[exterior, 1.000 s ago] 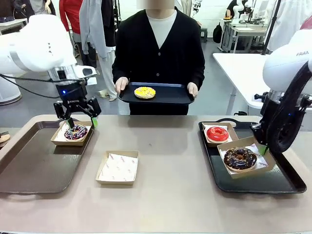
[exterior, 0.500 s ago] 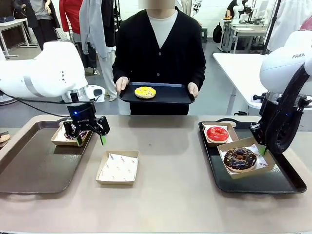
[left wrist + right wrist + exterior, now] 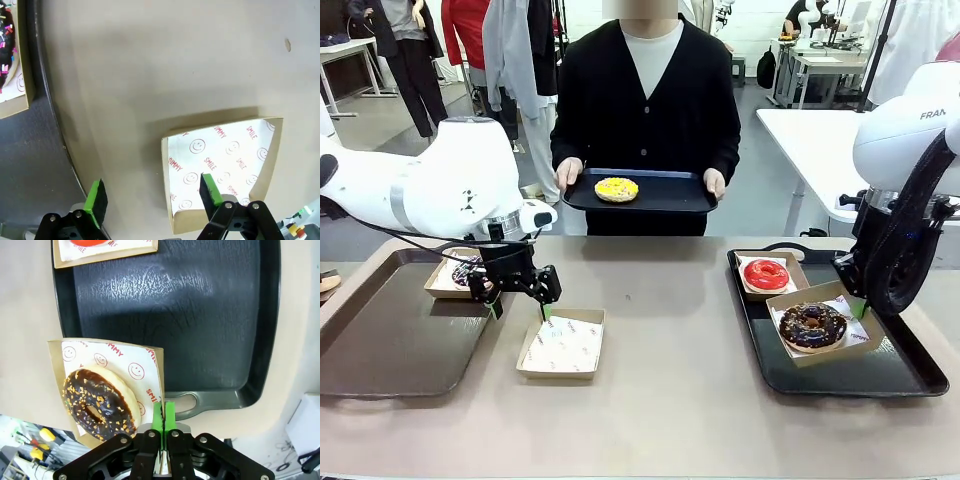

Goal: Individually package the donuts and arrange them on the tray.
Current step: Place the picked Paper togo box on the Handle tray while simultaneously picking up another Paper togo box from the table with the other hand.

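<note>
Mind spread left gripper (image 3: 152,192) straddling empty box (image 3: 220,160) wall: could crush it. Avoid tilting loaded box (image 3: 150,362) pinched by right gripper (image 3: 163,412), spilling chocolate donut (image 3: 97,402).

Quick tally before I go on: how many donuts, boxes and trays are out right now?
Donuts: 4
Boxes: 4
Trays: 3
Total: 11

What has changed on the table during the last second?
The open left gripper moved from above the purple donut toward the empty box, holding nothing. The right gripper stays shut on the chocolate donut's box; the person's tray with the yellow donut is unchanged.
</note>
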Motion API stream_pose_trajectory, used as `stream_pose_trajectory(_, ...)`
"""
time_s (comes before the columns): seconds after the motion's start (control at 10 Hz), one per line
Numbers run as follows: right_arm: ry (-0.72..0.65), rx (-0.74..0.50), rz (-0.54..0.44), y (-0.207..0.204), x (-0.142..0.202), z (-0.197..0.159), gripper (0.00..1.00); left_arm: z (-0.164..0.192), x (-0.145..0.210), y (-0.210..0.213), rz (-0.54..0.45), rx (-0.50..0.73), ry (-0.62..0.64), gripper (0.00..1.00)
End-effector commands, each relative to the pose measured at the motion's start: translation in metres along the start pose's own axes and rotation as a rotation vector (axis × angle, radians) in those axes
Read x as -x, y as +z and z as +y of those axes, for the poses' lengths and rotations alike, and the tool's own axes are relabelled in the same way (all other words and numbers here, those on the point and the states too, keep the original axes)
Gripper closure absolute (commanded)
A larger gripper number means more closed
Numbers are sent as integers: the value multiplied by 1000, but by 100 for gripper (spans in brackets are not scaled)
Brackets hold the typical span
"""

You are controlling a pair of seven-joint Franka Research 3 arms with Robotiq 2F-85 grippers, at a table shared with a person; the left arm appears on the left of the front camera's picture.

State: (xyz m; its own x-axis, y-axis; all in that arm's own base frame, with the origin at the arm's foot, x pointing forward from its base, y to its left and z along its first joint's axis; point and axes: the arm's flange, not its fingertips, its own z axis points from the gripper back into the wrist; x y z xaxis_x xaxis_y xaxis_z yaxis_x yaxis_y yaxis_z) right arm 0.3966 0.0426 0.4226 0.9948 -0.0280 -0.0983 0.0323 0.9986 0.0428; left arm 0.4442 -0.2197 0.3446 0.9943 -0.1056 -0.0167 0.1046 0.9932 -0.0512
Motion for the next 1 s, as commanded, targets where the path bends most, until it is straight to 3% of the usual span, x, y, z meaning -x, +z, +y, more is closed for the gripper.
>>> stream_pose_trajectory(0.0, 8, -19, -2, 1, 2, -1, 99, -5, -2, -4, 4, 6, 31, 3)
stream_pose_trajectory(0.9, 8, -19, -2, 1, 2, -1, 99, 0, 0, 0, 0, 0, 0, 3)
